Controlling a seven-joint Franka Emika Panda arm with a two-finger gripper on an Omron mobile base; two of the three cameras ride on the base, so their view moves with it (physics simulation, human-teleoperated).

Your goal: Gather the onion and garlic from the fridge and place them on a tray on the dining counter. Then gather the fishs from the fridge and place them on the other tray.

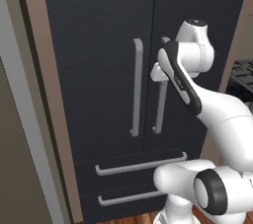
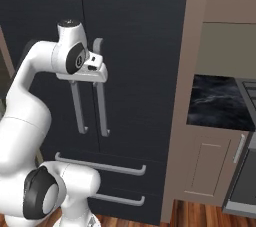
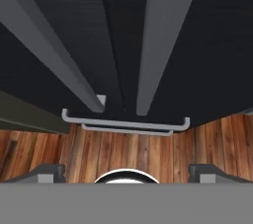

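In front of the fridge doors, by the upper part of the handles, your gripper (image 3: 126,171) stands with its jaws spread wide and nothing between them, looking straight down along the two grey handles. The right-door handle (image 1: 159,104) runs vertically just below and in front of the hand, its long axis in line with the hand's gaze; the left-door handle (image 1: 137,87) hangs parallel, just beside it across the door seam. You would likely need to bring the jaws around one bar before any pull. The fridge (image 2: 135,31) is tall and black, both doors shut, two handled drawers (image 1: 141,165) below. Onion, garlic and fish are presumably inside, hidden.
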